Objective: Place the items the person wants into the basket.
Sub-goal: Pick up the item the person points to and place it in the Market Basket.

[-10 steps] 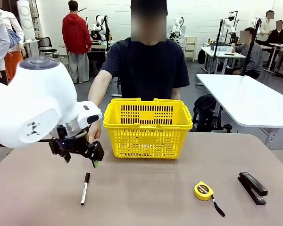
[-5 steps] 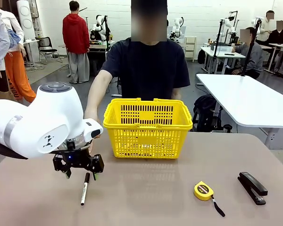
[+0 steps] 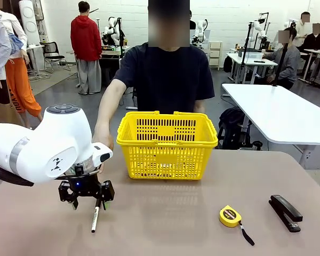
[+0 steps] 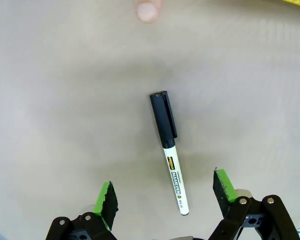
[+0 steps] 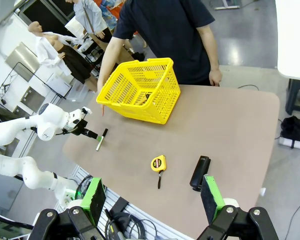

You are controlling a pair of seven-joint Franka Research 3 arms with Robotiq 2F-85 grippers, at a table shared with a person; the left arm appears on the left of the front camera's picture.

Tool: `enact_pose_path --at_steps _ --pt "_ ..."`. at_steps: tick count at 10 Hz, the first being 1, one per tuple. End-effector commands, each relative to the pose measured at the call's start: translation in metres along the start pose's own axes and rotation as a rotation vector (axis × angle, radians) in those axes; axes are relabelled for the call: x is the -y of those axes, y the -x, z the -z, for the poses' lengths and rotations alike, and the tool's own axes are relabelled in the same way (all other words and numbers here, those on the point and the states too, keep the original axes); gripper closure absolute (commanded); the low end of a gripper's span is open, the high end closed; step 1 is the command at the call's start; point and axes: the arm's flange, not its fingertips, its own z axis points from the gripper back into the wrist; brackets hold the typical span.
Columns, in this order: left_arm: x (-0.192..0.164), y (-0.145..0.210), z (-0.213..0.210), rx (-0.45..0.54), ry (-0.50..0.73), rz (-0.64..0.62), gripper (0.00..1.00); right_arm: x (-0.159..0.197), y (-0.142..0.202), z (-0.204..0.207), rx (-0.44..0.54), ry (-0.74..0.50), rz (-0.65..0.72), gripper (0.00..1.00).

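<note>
A white marker with a black cap (image 4: 168, 150) lies flat on the brown table. My left gripper (image 4: 164, 196) hangs open just over it, green pads (image 4: 106, 204) on either side of its white end and not touching it. From the front, the left gripper (image 3: 87, 199) stands over the marker (image 3: 94, 220), left of the yellow basket (image 3: 167, 143). The person (image 3: 168, 74) stands behind the basket, with a hand (image 3: 102, 140) down by its left side. My right gripper (image 5: 152, 200) is open, high above the table. Beneath it I see the basket (image 5: 140, 90) and marker (image 5: 100, 140).
A round yellow tape measure (image 3: 230, 215) and a black stapler (image 3: 285, 212) lie at the right front of the table (image 3: 176, 224). A fingertip (image 4: 148, 9) rests on the table beyond the marker. Other white tables and people stand farther back.
My left gripper has come down and toward me from beside the basket's left front to just over the marker, staying open. The marker, basket and other tools have not moved.
</note>
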Motion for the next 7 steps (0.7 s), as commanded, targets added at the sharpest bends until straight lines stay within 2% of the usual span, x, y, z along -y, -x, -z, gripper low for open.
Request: enact_pose_path --at_steps 1,7 --pt "-0.013 0.024 0.018 0.026 0.004 -0.039 0.0 -0.0006 -0.0005 0.0001 0.014 -0.019 -0.006 0.0" --pt "-0.012 0.0167 0.0238 0.012 0.006 -0.033 0.0 -0.0006 -0.0005 0.0001 0.014 -0.019 -0.006 0.0"
